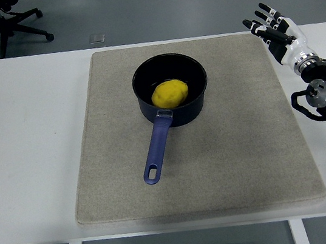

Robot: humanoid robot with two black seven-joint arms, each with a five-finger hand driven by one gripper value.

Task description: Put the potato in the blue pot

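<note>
White table (32, 147), beige mat (228, 149), grey floor (151, 1), office chair (4, 26)

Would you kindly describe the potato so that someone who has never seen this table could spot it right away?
On the white table lies a large grey-beige mat, and toward its far middle stands a dark blue pot whose long blue handle points toward the near edge. The potato lies inside that pot. It is a rounded yellow lump, the only bright thing against the pot's dark inside.

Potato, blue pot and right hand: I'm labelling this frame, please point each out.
potato (170, 93), head view, middle of its yellow top.
blue pot (157, 150), head view, on its handle.
right hand (276, 29), head view, its palm.
</note>
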